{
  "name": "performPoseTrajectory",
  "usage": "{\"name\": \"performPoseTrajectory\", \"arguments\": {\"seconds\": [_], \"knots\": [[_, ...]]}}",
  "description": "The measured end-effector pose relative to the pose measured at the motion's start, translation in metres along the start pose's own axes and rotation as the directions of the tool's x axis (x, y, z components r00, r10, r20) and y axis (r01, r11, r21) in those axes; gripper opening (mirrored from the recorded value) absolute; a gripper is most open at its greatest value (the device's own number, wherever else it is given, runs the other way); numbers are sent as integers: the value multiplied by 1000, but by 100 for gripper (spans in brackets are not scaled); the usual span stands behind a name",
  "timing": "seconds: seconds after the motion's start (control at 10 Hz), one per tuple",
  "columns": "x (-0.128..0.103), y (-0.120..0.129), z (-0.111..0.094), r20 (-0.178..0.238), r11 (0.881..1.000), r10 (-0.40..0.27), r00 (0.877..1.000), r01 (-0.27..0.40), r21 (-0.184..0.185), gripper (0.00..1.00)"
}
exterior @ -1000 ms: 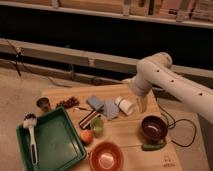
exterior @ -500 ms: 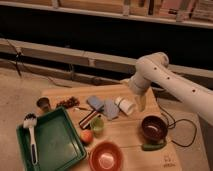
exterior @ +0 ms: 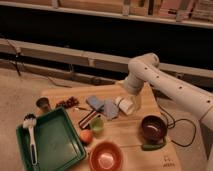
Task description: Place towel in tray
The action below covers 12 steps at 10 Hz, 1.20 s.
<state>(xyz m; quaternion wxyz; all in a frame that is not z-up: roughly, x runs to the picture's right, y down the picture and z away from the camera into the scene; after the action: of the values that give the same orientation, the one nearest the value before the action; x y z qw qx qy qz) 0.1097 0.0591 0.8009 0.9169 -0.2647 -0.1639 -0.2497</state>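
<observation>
Pale arm casing is followed down to the claw point(exterior: 132, 101), which is seen spread wide and empty, poised high by the white cup point(exterior: 125, 105), presumably lined up for a pick. Just left, the towel point(exterior: 102, 106) is spotted crumpled on the bench point(exterior: 125, 136), well apart from the tray point(exterior: 54, 142), where a brush point(exterior: 31, 135) is laid.

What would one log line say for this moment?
gripper open, near white cup | towel on table, untouched | tray holds brush
</observation>
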Motion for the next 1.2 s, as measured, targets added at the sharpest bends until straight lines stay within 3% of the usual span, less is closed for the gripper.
{"name": "performPoseTrajectory", "arguments": {"seconds": [0.2, 1.2], "knots": [[-8, -6, 19, 3, 999, -26, 1000, 26, -20, 100], [-34, -11, 57, 48, 994, -94, 994, 96, -51, 100]]}}
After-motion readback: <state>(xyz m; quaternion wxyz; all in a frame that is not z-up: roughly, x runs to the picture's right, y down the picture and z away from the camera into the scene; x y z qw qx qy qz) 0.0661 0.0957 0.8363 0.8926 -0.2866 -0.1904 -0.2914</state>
